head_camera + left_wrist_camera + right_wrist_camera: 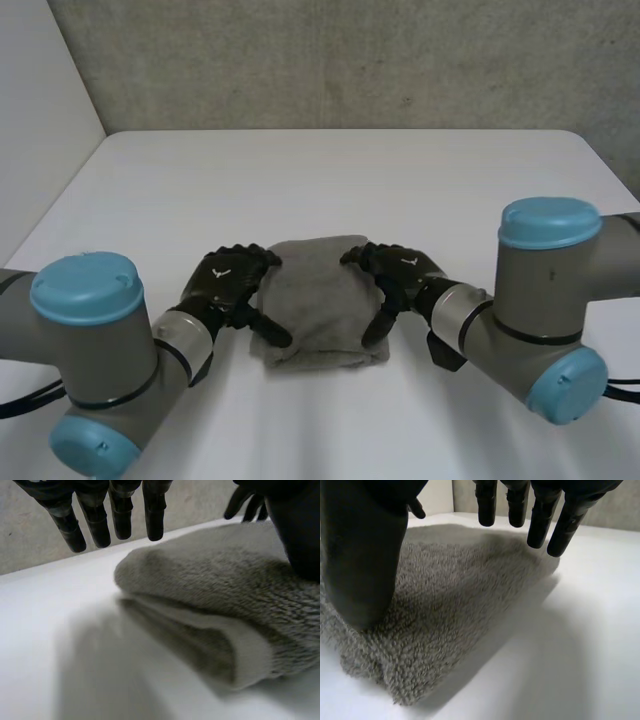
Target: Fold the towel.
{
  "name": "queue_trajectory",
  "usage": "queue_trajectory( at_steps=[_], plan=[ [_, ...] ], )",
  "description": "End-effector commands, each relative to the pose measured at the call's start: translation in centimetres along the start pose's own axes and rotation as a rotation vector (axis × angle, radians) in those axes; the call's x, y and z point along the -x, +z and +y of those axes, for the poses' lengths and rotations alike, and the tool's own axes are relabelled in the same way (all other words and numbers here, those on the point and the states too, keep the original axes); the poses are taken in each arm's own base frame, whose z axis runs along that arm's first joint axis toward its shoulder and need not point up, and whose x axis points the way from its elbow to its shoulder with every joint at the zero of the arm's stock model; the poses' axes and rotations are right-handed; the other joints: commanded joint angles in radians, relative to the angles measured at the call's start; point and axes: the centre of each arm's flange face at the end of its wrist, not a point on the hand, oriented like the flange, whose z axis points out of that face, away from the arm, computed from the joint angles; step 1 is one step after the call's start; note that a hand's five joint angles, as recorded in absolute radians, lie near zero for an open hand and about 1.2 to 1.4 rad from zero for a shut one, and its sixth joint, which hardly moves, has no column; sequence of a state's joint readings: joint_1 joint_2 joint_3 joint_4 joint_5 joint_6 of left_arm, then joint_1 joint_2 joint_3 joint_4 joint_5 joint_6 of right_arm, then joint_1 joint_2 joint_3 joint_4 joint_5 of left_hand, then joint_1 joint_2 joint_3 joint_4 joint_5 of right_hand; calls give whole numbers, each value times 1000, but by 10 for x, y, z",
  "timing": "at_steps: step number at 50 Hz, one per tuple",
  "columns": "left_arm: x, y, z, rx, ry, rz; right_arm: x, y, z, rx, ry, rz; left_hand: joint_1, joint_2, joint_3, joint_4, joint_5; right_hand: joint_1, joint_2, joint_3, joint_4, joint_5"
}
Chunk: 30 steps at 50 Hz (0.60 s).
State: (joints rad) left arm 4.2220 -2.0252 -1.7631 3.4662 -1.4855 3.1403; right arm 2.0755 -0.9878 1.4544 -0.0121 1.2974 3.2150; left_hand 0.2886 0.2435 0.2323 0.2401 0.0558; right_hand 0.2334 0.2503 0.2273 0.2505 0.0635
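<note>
Fingers (120, 515) of the left hand (225, 283) hang straight at the upper-left corner of the towel (318, 300), thumb laid on its left edge. The right hand (400, 272) mirrors this at the right edge, spread and gripping nothing. The folded towel lies lower centre on the table (330, 180), slightly longer up-and-down the frame.

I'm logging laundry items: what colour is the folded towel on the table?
The towel is plain grey, unpatterned; clearest in the right wrist view.
</note>
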Motion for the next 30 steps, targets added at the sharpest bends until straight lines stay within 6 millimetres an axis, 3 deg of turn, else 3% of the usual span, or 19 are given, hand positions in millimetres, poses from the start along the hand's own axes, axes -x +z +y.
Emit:
queue_trajectory(
  at_steps=[1, 9, 14, 16, 17, 19, 20, 21, 22, 23, 24, 25, 26, 27, 28, 29, 30],
  plan=[
    [15, 13, 9, 33, 77, -33, -1, 13, 15, 30, -3, 47, -87, -42, -58, -66, -29, -59, -76, -53, -76, -64],
    [19, 14, 15, 58, 126, -41, 4, 18, 15, 11, -57, 69, -93, -48, -58, -66, -34, -59, -76, -53, -76, -64],
    [20, 10, 2, 29, 125, -46, 9, 6, -5, -41, -75, 65, -96, -51, -58, -66, -37, -59, -76, -53, -76, -64],
    [18, 4, -17, -16, 130, -47, 15, -8, -26, -100, -86, 56, -93, -48, -58, -66, -34, -59, -76, -53, -76, -64],
    [18, 3, -17, -16, 130, -47, 15, -9, -26, -101, -86, 56, -93, -48, -58, -66, -34, -59, -76, -53, -76, -64],
    [12, -2, -42, -85, 130, -35, 18, -16, -36, -131, -92, 54, -96, -51, -58, -66, -37, -59, -76, -53, -76, -64],
    [12, -2, -42, -86, 130, -35, 20, -23, -48, -162, -98, 55, -96, -51, -58, -66, -37, -59, -76, -53, -76, -64],
    [8, -7, -58, -127, 124, -30, 20, -32, -60, -195, -101, 60, -96, -51, -58, -66, -37, -59, -76, -53, -76, -64],
    [8, -7, -59, -127, 124, -30, 20, -32, -60, -195, -101, 60, -96, -51, -58, -66, -37, -59, -76, -53, -76, -64],
    [3, -12, -73, -161, 114, -18, 21, -41, -72, -229, -108, 67, -96, -51, -58, -66, -37, -59, -76, -53, -76, -64],
    [3, -12, -73, -162, 114, -17, 19, -50, -86, -266, -114, 77, -96, -51, -58, -66, -37, -59, -76, -53, -76, -64],
    [-1, -18, -93, -206, 89, -8, 19, -50, -86, -267, -114, 77, -99, -53, -58, -66, -40, -59, -76, -53, -76, -64],
    [0, -22, -111, -237, 49, -11, 13, -58, -100, -305, -123, 102, -101, -56, -58, -66, -43, -59, -76, -53, -76, -64],
    [0, -22, -112, -237, 49, -11, 4, -68, -115, -342, -141, 146, -102, -56, -58, -66, -43, -59, -76, -53, -76, -64],
    [1, -25, -125, -254, 10, -13, 4, -68, -115, -342, -141, 146, -104, -59, -58, -66, -46, -59, -76, -53, -76, -64],
    [3, -28, -137, -266, -28, -15, -7, -78, -129, -369, -167, 205, -104, -59, -58, -66, -46, -59, -76, -53, -76, -64],
    [3, -28, -137, -267, -28, -15, -7, -78, -129, -369, -167, 205, -104, -59, -58, -66, -46, -59, -76, -53, -76, -64]
  ],
)
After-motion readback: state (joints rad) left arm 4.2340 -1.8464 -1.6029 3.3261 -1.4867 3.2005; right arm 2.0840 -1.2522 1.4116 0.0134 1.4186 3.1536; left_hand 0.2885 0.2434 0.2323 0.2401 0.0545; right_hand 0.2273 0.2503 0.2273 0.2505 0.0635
